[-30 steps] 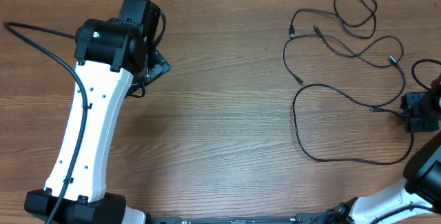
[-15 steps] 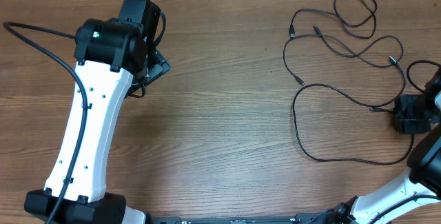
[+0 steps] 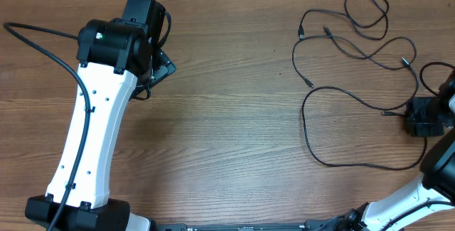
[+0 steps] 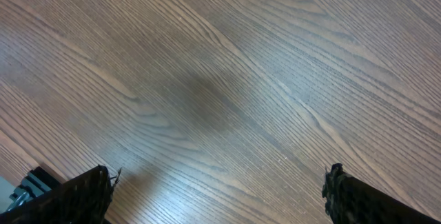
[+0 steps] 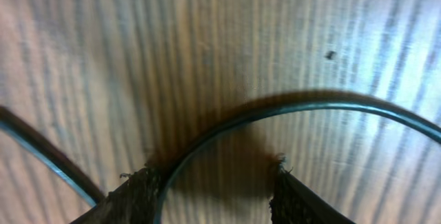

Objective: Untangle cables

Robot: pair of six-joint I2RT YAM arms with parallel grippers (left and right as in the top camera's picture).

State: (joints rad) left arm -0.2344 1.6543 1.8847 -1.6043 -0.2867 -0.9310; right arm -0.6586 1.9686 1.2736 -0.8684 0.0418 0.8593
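Several thin black cables (image 3: 355, 53) lie looped and crossing at the table's right side, with small plugs at their ends. My right gripper (image 3: 419, 117) sits low over the right end of the lower loop. In the right wrist view its fingers (image 5: 213, 189) are open close above the wood, and a curved cable (image 5: 289, 110) runs between them beside the left finger. A second cable (image 5: 41, 151) crosses at left. My left gripper (image 3: 160, 67) is far away at the upper left; its fingers (image 4: 217, 193) are open over bare wood.
The wooden table (image 3: 227, 131) spans the view. A thick black robot cable (image 3: 43, 43) arcs at the far left by the white left arm (image 3: 92, 138). The right arm's base (image 3: 426, 202) fills the lower right corner.
My right gripper moved slightly left and down toward the cable end between one second ago and half a second ago, and is still moving slowly. The left arm has not moved.
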